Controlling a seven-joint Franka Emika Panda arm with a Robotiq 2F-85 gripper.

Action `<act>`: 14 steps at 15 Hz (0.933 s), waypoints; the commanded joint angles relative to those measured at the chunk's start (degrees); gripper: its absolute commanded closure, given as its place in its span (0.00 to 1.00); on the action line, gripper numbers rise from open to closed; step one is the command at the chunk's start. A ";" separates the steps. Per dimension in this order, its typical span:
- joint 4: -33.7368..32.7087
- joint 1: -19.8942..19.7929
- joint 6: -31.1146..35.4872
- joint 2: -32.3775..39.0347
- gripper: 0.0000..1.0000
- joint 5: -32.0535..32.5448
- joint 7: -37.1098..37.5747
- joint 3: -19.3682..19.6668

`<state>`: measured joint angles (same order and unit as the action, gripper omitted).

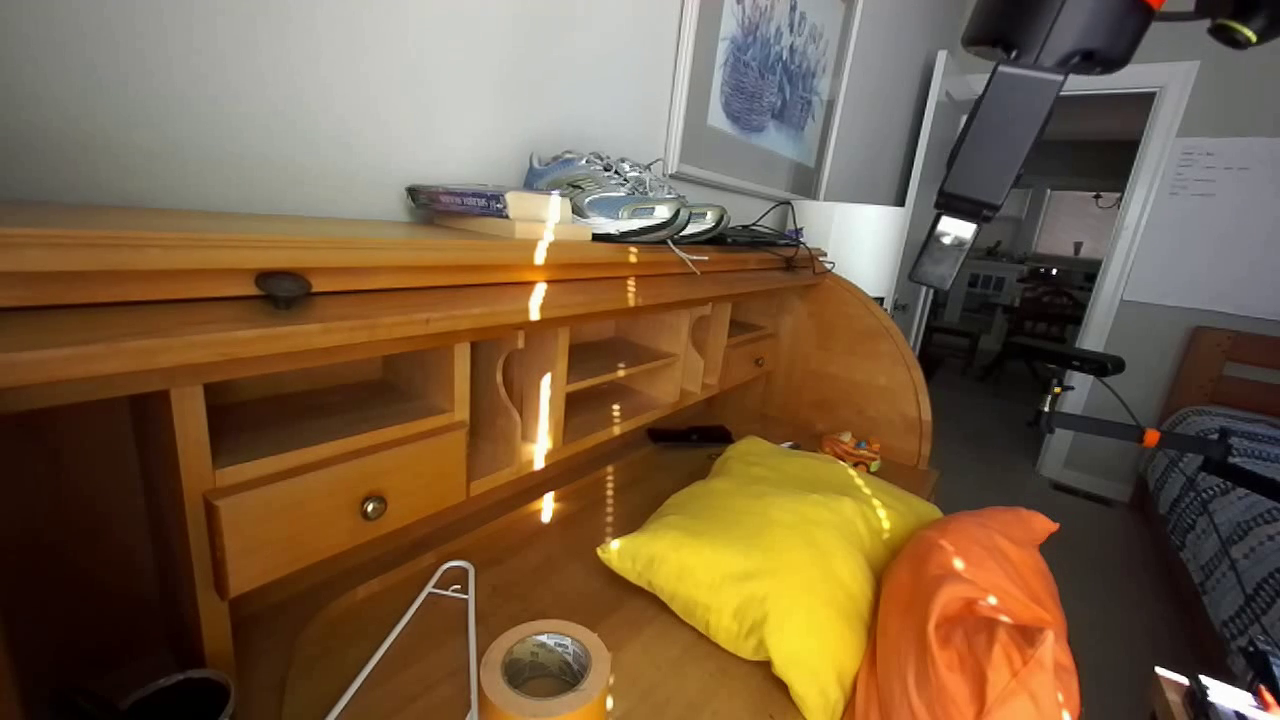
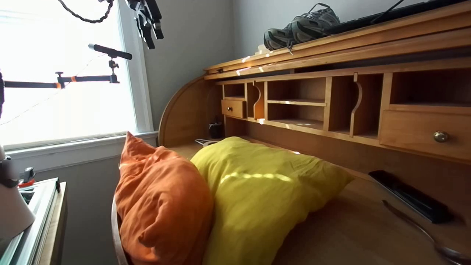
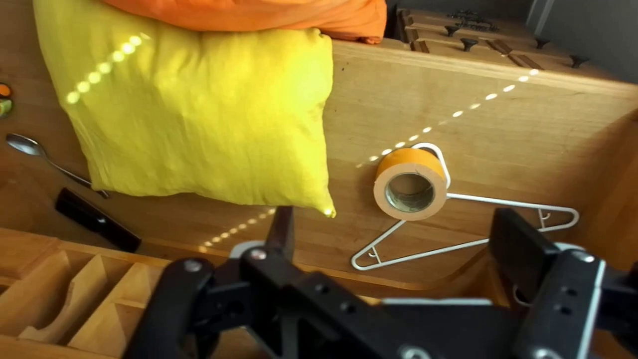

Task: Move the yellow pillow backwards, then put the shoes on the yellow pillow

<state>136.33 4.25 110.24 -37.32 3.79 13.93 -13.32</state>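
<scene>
The pincer (image 3: 394,222) is spread wide, its two fingers (image 3: 521,244) standing well apart; it hangs well above the desk (image 3: 498,139), as both exterior views show; the yellow pillow (image 3: 209,114) lies on the desk, lower than the pincer and, in the wrist view, mostly ahead of it and to its left, one corner showing near the tip of the finger on that side; the orange pillow (image 3: 249,12) touches the yellow one, in that view on the side farther from the pincer; the shoes (image 1: 640,205) rest on the top ledge of the desk, well apart from the pincer and to its left in an exterior view, with books (image 1: 480,200) just beside them; in the wrist view a roll of tape (image 3: 411,162) lies ahead of the gap between the fingers, covering part of a white hanger (image 3: 428,253) that passes partly behind the finger on the right; far to the pincer's left lie a spoon (image 3: 25,144), its handle just beside the yellow pillow, and a dark oblong object (image 3: 97,219) whose kind I cannot tell.
</scene>
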 commanded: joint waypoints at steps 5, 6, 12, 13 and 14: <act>3.75 -4.27 3.72 0.87 0.00 -1.74 -0.27 8.70; 4.44 -4.79 4.26 0.93 0.00 -1.96 -0.22 9.54; 7.64 -7.65 8.35 1.74 0.00 -0.97 -1.75 12.99; 8.59 -7.54 9.12 1.76 0.00 -1.68 -3.32 13.98; 9.48 -7.63 10.03 1.69 0.00 -1.58 -4.59 14.52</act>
<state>142.65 -2.97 117.17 -35.14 3.02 12.69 -0.43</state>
